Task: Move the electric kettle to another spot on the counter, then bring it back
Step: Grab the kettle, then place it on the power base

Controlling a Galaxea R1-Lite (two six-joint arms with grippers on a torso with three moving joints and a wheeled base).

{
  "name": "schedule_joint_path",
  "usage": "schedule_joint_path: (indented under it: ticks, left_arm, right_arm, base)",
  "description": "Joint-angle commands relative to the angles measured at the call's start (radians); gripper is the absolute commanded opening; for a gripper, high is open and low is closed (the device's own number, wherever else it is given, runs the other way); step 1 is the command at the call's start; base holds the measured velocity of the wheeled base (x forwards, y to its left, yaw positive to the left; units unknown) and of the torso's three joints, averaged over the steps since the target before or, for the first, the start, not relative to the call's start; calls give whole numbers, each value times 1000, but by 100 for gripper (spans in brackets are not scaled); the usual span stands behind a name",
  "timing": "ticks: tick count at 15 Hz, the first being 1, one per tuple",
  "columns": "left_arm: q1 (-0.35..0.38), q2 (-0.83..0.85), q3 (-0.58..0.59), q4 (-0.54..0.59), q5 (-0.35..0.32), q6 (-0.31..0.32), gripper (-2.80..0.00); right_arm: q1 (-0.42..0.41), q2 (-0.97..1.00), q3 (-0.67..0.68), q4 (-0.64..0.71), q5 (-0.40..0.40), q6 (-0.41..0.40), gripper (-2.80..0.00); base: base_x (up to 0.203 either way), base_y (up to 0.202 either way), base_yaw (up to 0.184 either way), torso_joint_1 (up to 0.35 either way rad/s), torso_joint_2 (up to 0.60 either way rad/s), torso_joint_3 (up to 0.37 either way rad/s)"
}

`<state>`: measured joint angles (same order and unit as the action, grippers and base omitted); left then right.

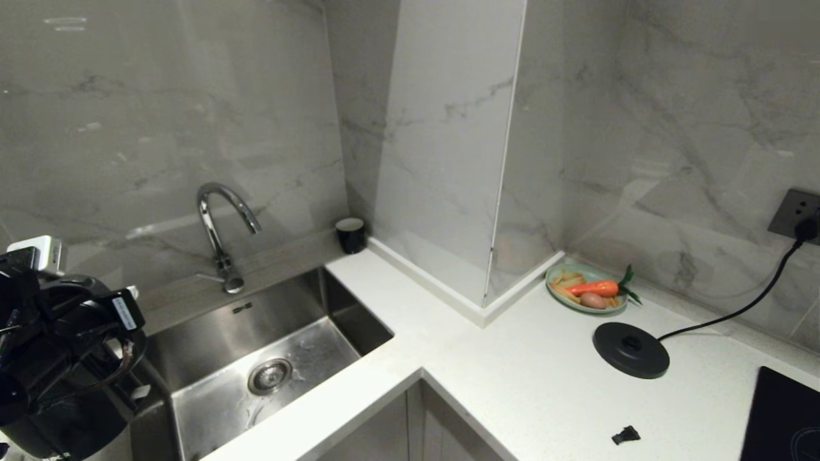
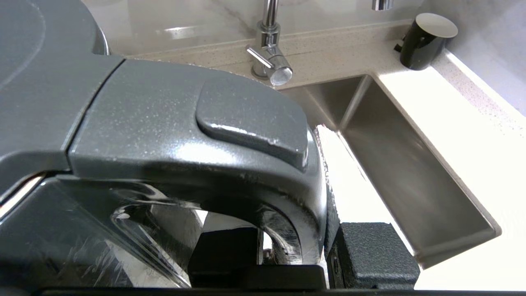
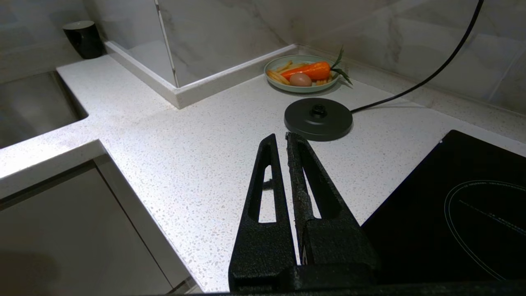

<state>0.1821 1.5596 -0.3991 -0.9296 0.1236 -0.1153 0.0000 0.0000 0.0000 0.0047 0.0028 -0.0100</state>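
A kitchen corner with a white speckled worktop (image 1: 525, 378) wrapping around a steel sink (image 1: 256, 358) and a chrome tap (image 1: 221, 230). At the far left of the head view, the left gripper (image 2: 300, 250) holds the electric kettle (image 1: 70, 410), a dark grey-black body, just left of the sink. In the left wrist view its jaws are clamped on the kettle's loop handle (image 2: 230, 164), which fills most of the picture. Whether the kettle's foot touches the worktop cannot be told.

The kettle's round black base disc (image 1: 631, 349) sits bare on the right stretch of worktop, its cord (image 1: 737, 310) running to a wall socket (image 1: 797, 214). Behind it is a green plate (image 1: 586, 288) with a carrot, an egg and fries. A small black cup (image 1: 351, 234) stands at the back corner by the sink. A black hob (image 1: 785, 416) lies at the right edge.

The right gripper (image 3: 281, 142) hovers over the worktop near the base disc, jaws closed together, empty.
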Motion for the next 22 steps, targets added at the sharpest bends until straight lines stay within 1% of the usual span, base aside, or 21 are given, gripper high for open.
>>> schedule_joint_path:
  ticks: [1,7,9,22]
  left_arm:
    - [-1,-6,3,-6,1,-1,-280]
    - [-1,-13,5,-6,-1,-3,-280]
    - [-1,-13,5,-6,-2,-3,-280]
    - [-1,-15,11,-8,-2,-6,-280]
  right_arm:
    - [0,0,0,0,0,-1,-280]
    - [0,0,0,0,0,-1,-280]
    - [0,0,0,0,0,-1,-280]
    - [0,0,0,0,0,-1,-280]
  base:
    - [0,0,0,0,0,0]
    - [0,0,0,0,0,0]
    - [6,14,-77,0,0,2]
    - [4,8,-173,2,4,3]
